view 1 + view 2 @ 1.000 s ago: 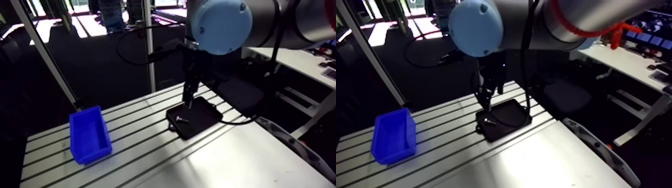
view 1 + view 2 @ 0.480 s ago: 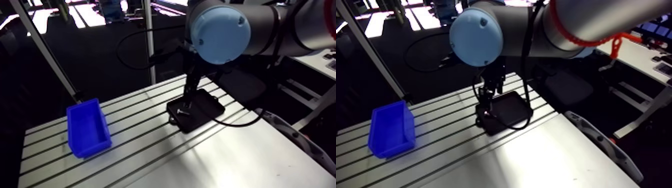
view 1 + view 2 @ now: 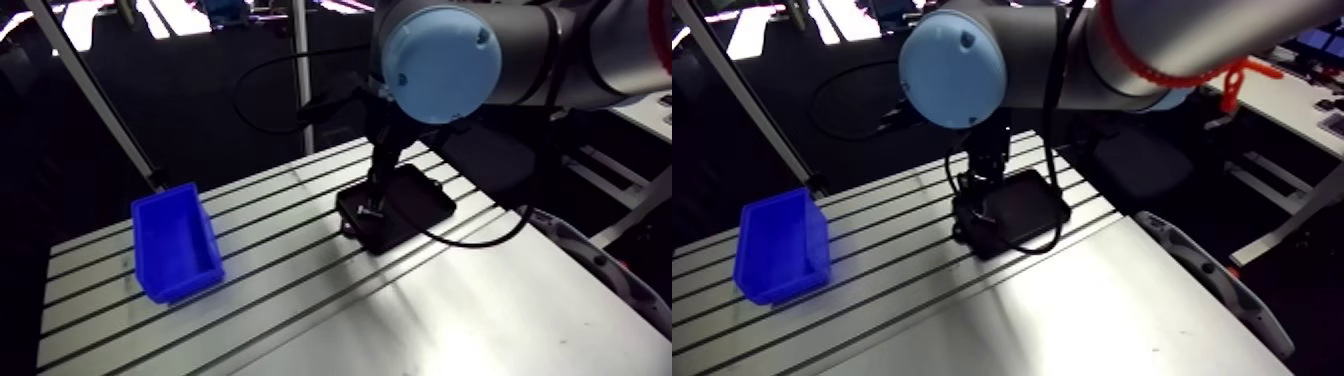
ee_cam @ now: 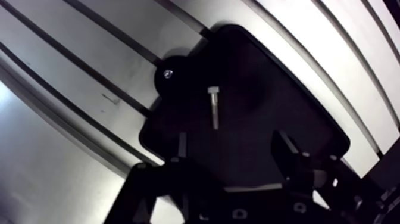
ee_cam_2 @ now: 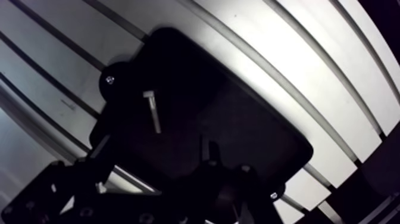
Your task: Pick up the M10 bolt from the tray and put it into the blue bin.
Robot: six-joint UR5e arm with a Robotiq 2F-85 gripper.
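A silver M10 bolt (image 4: 213,107) lies flat on the black tray (image 4: 268,101), near the tray's screwed corner tab. In the wrist view my gripper (image 4: 231,140) is open just above the tray, with nothing between its fingers. The bolt lies just ahead of the gap, closer to one finger (image 4: 181,145) than to the other. In the arm view the gripper (image 3: 374,203) reaches down onto the tray (image 3: 415,205), right by the bolt (image 3: 368,212). The blue bin (image 3: 175,243) stands empty at the table's left side, well away from the tray.
The slotted aluminium table (image 3: 300,300) runs between the bin and the tray. A slanted metal post (image 3: 95,100) rises behind the bin. The table's right edge (image 3: 560,250) lies just beyond the tray.
The gripper has come down closer to the tray and now sits right by the bolt. The arm view has shifted with the arm. Bolt, tray and bin have stayed put.
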